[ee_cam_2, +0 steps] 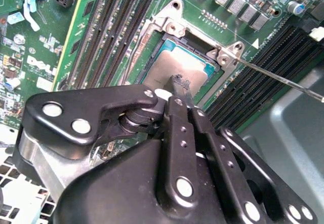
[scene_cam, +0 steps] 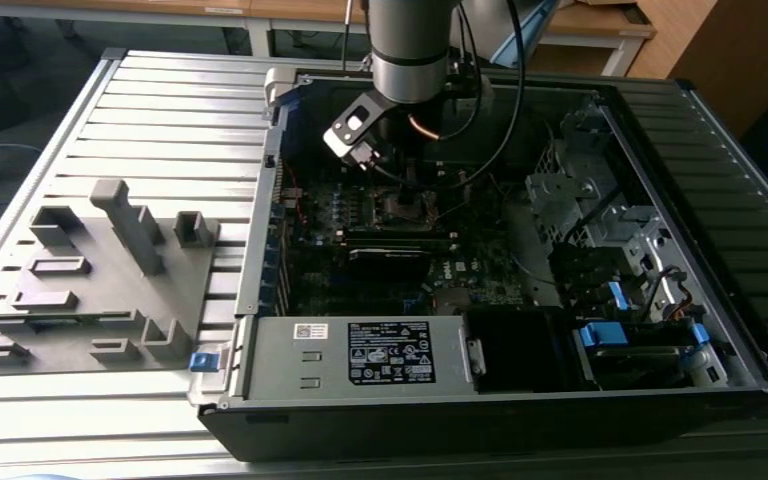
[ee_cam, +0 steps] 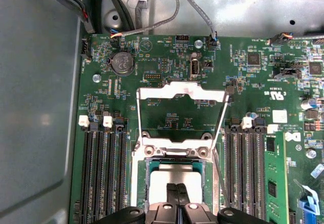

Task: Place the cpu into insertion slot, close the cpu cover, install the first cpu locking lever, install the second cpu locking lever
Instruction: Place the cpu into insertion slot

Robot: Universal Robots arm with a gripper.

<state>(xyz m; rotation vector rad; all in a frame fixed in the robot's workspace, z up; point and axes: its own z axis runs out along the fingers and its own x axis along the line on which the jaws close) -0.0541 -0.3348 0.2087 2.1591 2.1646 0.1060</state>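
Observation:
The cpu (ee_cam: 174,175), a flat square chip with a dull grey top, lies in the insertion slot (ee_cam: 143,177), a dark socket with a silver rim. The cpu cover (ee_cam: 182,88), a shiny silver frame with a cut-out middle, stands flipped open behind the slot. My gripper (ee_cam: 177,186) is shut, its black fingers pressed together with the tips on or just above the cpu's (ee_cam_2: 167,64) top near one edge. A thin locking lever (ee_cam_2: 283,80) sticks out beside the slot (ee_cam_2: 169,27). In the exterior view my gripper (scene_cam: 408,185) hangs over the slot (scene_cam: 404,207) inside the open computer case.
Long black memory slots (ee_cam: 104,173) flank the slot on both sides. A labelled power supply box (scene_cam: 384,352) sits at the case's front, a drive cage (scene_cam: 584,200) on the exterior view's right. A grey fixture tray (scene_cam: 91,285) lies outside the case. Cables (ee_cam: 152,16) run along the board's far edge.

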